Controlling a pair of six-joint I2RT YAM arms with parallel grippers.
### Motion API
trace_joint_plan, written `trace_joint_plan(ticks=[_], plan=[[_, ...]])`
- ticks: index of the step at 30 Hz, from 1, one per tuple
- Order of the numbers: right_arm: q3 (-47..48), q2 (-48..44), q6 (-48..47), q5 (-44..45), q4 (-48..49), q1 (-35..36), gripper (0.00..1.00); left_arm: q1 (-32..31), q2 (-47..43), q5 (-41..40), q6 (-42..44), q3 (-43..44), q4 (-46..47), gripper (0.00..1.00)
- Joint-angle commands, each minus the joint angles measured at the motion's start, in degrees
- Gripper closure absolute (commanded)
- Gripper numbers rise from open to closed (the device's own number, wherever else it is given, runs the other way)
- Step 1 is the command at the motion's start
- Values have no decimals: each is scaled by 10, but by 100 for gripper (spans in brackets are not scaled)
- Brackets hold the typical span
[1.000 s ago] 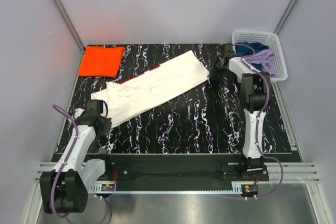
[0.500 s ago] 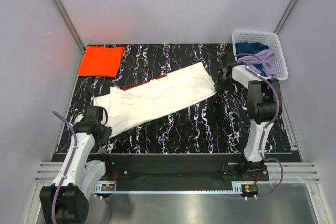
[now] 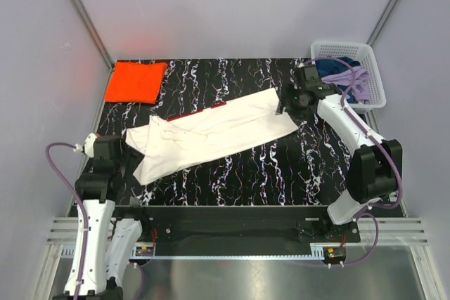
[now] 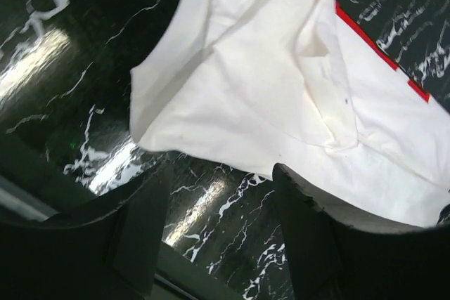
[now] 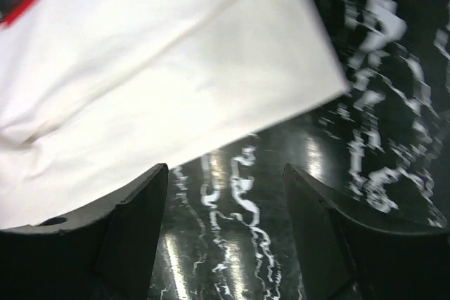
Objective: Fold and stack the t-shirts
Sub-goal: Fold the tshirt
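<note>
My left hand (image 4: 221, 173) hangs at the near left of the worktop (image 3: 281, 173). Its fingers are spread wide with nothing between them, and it sits just short of the near left end of the white shirt (image 3: 211, 133). That shirt lies as a long, narrow band running slantwise from near left to far right. It is folded lengthwise, and a thin red strip (image 3: 200, 112) peeks out along its far edge.

My right hand (image 5: 223, 168) is at the far right end of the shirt. It too is wide open and holds nothing, and the square corner of the cloth lies just beyond its fingertips.

I judge the shirt to be light, limp and several layers thick. It will sag between two grips, and it may slide easily on this glossy worktop. A pinch that catches only the top layer would peel the fold open. I would take it at the two corners of one short end, pinching low through every layer, and carry that end over the other to halve the band.

At the far left corner the orange shirt (image 3: 136, 81) lies already folded into a flat square, well apart from the white one. It is just as soft, so lifting it would take a grip at both edges. At the far right stands a basket (image 3: 342, 45) with more cloth in it.
</note>
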Motion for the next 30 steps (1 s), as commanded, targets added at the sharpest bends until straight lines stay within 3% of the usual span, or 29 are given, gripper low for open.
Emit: trace_joint_plan(ticks=[1, 4, 9, 22, 30], plan=[[54, 5, -55, -80, 77, 70, 27, 1, 43, 65, 116, 4, 124, 34], [129, 67, -87, -140, 124, 125, 28, 8, 119, 99, 164, 25, 154, 25], [286, 203, -137, -251, 153, 183, 30, 44, 217, 131, 199, 44, 165, 29], [526, 435, -218, -385, 104, 276, 25, 160, 235, 195, 149, -49, 205, 28], [626, 524, -238, -368, 116, 325, 20, 204, 248, 260, 105, -110, 229, 33]])
